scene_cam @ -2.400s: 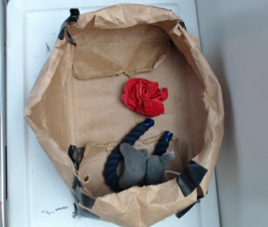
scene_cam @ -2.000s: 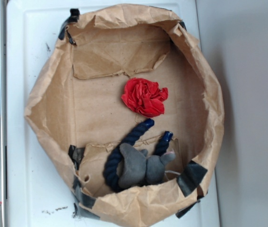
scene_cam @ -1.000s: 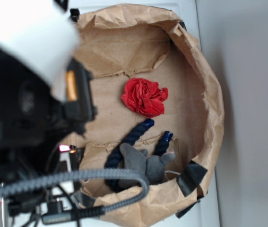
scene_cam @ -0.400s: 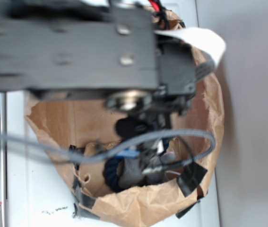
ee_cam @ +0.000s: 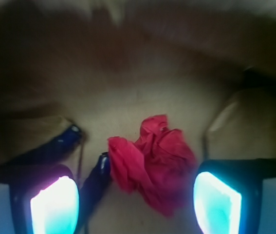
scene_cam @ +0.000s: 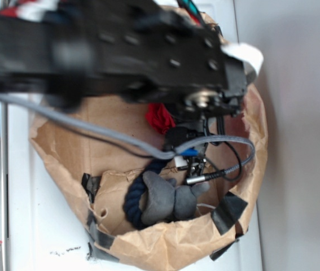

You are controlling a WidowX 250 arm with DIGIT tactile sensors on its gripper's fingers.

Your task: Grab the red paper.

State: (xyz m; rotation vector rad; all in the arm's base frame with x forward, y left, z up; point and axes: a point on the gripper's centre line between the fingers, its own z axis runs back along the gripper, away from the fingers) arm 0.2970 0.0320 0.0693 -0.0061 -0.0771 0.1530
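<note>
The red paper [ee_cam: 155, 163] is a crumpled red wad lying on the floor of the brown paper bag [scene_cam: 165, 243]. In the exterior view only a part of the red paper [scene_cam: 158, 117] shows under the black arm. My gripper [ee_cam: 135, 204] is open, with the wad between its two lit pads [ee_cam: 55, 204], nearer the right one. The jaws hang above the wad and do not touch it. In the exterior view the arm hides only part of the fingers.
A dark blue rope toy [ee_cam: 91, 183] lies just left of the wad, close to the left pad; it shows in the exterior view [scene_cam: 134, 197] with a grey plush toy [scene_cam: 168, 197]. The bag walls [scene_cam: 255, 135] rise all around. The bag stands on a white surface [scene_cam: 30, 226].
The arm has swung in from the left over the bag and now covers most of the red paper. The paper, rope and plush have not moved.
</note>
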